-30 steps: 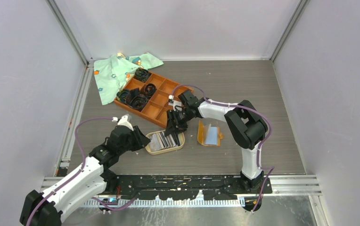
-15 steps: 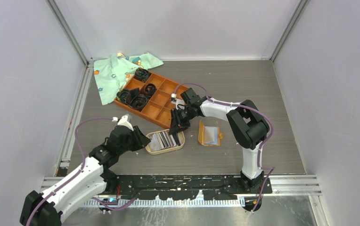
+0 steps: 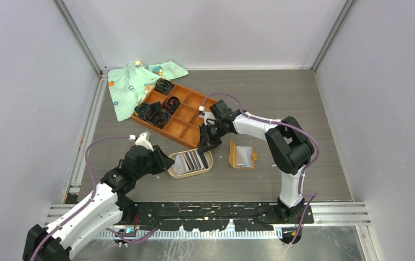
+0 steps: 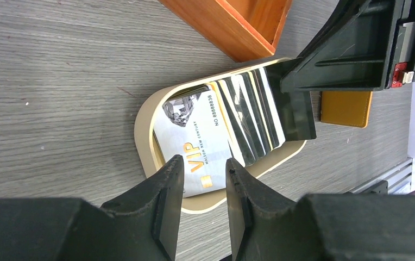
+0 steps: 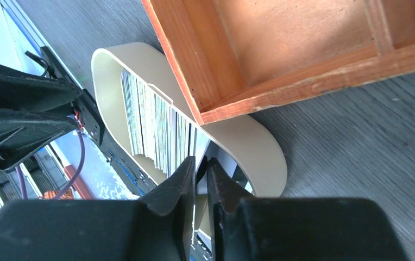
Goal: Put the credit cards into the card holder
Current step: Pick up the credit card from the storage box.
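My right gripper has its jaws drawn almost together. The thin edge of the end card stands between the fingers, so I am pinching that card at the right-hand end of the row. It is dark and tilted up, with its lower edge down in the oval dish.

The rest of the credit cards lie fanned in that tan-rimmed dish, overlapping like shingles. At the near-left end of the fan is a pale card printed "VIP", lying face up.

My left gripper hangs over this end of the dish. Its jaws are partly apart and nothing is between them; I can see the VIP card through the gap. The fingertips do not touch the dish rim.

Just past the dish, under my right wrist, is the near corner of the orange-brown compartment tray. From the right wrist view it is close beside the dish, perhaps touching. Black coiled items fill its far-left compartments.

The card holder lies on the grey wood-grain table, right of the dish and apart from it. It is open, with an orange flap raised on its left side and the grey pocket facing up.

A light-green patterned cloth is bunched at the far-left corner, against the tray.
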{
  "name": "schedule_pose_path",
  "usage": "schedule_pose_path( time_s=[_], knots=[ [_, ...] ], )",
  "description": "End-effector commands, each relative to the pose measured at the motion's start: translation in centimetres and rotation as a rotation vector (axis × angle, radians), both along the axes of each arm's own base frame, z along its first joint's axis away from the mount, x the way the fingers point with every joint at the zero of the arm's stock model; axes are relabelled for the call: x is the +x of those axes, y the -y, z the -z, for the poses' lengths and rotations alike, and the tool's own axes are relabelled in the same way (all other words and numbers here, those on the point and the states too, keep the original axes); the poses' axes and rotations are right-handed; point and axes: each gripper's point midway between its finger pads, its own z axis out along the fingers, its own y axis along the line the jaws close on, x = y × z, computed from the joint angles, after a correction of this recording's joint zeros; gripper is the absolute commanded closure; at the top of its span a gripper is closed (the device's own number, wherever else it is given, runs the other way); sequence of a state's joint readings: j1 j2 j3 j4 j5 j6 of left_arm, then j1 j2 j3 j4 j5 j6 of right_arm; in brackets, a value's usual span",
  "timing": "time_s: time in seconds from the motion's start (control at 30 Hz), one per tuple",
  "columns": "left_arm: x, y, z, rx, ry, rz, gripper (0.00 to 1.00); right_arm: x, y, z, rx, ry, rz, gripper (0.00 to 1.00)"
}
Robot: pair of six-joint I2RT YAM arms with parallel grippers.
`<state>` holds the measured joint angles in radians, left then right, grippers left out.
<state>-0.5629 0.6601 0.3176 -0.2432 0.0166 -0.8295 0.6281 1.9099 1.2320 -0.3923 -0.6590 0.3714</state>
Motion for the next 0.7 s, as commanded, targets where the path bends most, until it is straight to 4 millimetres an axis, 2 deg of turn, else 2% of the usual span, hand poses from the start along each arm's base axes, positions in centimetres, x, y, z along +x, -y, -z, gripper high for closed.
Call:
schedule_pose_path(
  time_s=[0.0,0.1,0.2,0.33,0.43,0.67],
  knots=[
    [0.5,0.9,-2.1,-0.044,0.066,0.033,0.65,1.2,0.0,-2.8,0.024,0.103,-0.001,0.85],
    [0.4,1.1,-2.4,-0.058,0.076,0.041,0.65,1.5,0.3,-2.9,0.003,0.127,-0.001,0.98],
    [0.3,1.5,-3.0,-0.088,0.099,0.062,0.64,1.9,0.9,-3.5,-0.021,0.178,-0.007,0.99],
    [0.1,2.2,-4.1,-0.149,0.154,0.094,0.61,2.1,1.3,-5.2,-0.008,0.245,-0.033,0.99],
    [0.0,2.5,-5.2,-0.197,0.211,0.108,0.52,1.7,1.6,-6.6,0.026,0.289,-0.085,0.99],
    [-0.8,3.4,-8.6,-0.365,0.391,0.161,0.24,0.1,1.7,-8.9,0.151,0.277,-0.195,0.99]
  ],
)
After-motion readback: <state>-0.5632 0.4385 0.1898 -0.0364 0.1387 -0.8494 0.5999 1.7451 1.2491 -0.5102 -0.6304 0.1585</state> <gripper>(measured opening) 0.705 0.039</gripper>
